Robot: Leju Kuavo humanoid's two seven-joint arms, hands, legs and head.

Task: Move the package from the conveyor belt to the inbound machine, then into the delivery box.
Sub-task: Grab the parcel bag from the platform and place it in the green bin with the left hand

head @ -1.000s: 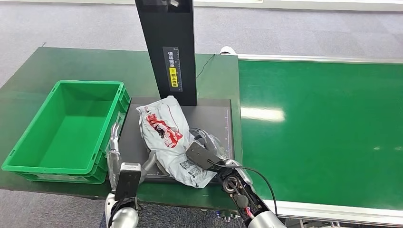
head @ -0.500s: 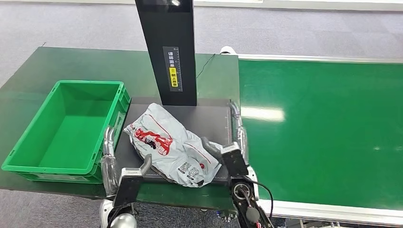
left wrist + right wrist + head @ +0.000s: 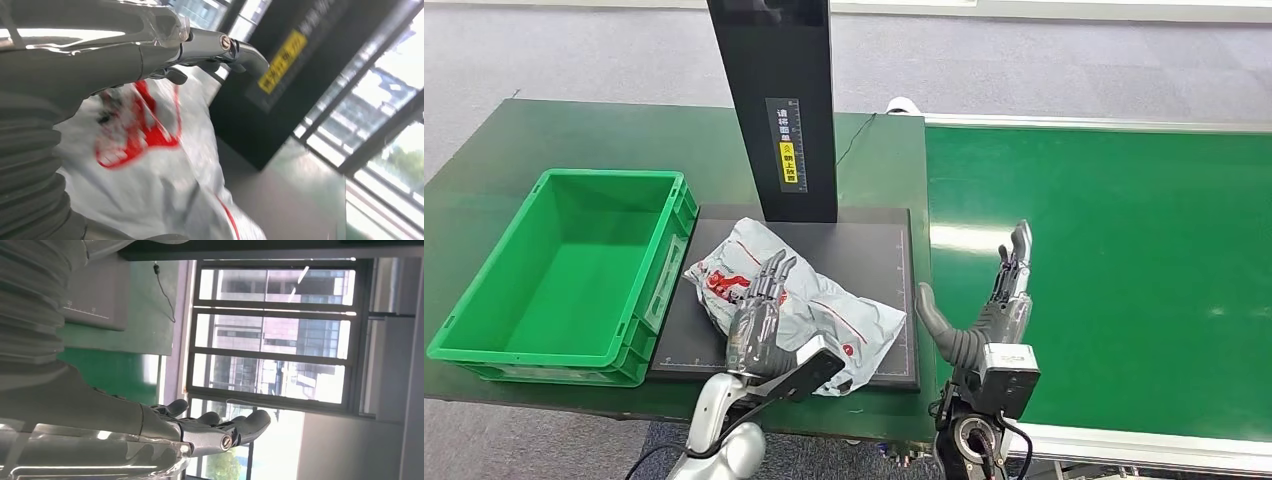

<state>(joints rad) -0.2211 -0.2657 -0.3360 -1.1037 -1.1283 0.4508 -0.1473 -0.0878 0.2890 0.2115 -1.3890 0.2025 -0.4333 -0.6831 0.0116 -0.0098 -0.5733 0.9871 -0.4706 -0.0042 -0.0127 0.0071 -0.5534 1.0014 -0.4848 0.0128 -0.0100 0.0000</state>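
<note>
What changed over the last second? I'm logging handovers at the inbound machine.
The right hand let go of the package and moved off right, open above the conveyor belt. The left hand came from beside the delivery box to hover above the package, which flattened on the inbound machine. The box stayed put.
</note>
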